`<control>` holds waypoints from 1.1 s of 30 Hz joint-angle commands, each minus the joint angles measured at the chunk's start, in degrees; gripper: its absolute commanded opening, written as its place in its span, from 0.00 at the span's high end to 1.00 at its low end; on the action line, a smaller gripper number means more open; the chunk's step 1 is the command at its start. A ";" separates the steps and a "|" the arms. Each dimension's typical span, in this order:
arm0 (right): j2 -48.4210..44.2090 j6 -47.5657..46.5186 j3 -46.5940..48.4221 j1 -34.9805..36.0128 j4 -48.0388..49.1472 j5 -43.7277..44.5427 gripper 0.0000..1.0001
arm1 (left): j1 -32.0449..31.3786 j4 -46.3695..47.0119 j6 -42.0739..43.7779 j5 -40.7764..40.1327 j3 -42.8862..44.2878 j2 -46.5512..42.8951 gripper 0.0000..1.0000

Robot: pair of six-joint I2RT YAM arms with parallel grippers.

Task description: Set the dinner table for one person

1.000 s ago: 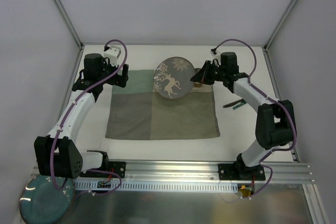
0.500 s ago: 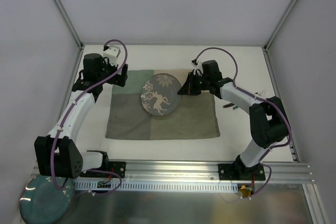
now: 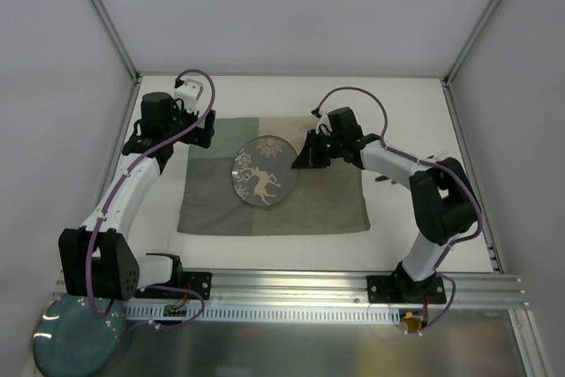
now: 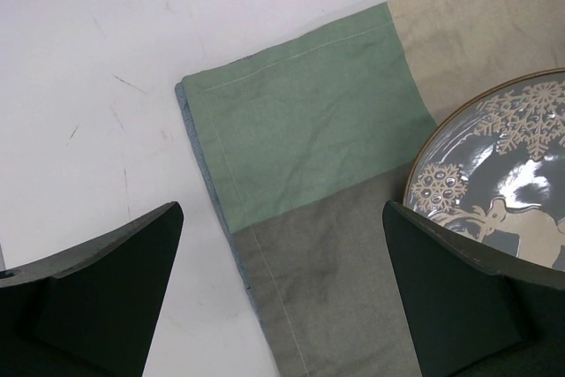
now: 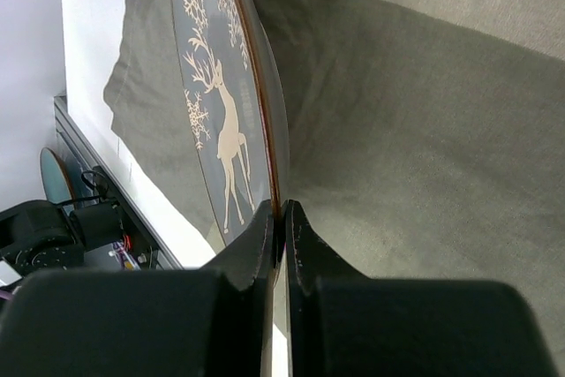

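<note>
A round grey-blue plate (image 3: pixel 262 170) with a white deer and snowflakes hangs over the patchwork cloth mat (image 3: pixel 221 200) on the white dinner table (image 3: pixel 265 245). My right gripper (image 3: pixel 300 158) is shut on the plate's right rim; in the right wrist view the plate (image 5: pixel 221 121) stands edge-on between the closed fingers (image 5: pixel 260 240). My left gripper (image 3: pixel 181 134) is open and empty over the mat's far left corner (image 4: pixel 291 121). The plate's edge shows at the right of the left wrist view (image 4: pixel 494 183).
A dark utensil with a green handle (image 3: pixel 395 176) lies on the table right of the mat. A second teal plate (image 3: pixel 75 337) sits off the table at the near left. Aluminium frame bars (image 3: pixel 291 293) run along the near edge.
My right gripper has carried the plate left and toward me, from the mat's far edge to over its middle. The left arm has not moved.
</note>
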 commanded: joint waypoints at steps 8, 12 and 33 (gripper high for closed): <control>2.22 1.72 0.67 1.16 6.64 -4.26 1.00 | 0.76 2.49 0.96 -0.44 -1.31 -0.97 0.01; 3.28 1.01 1.11 1.33 6.72 -4.09 1.00 | 0.85 2.93 0.96 -0.26 -1.93 -1.06 0.01; 6.80 -5.75 2.61 -4.29 4.44 -1.98 1.00 | 0.85 2.67 -1.33 2.73 -4.65 -4.66 0.01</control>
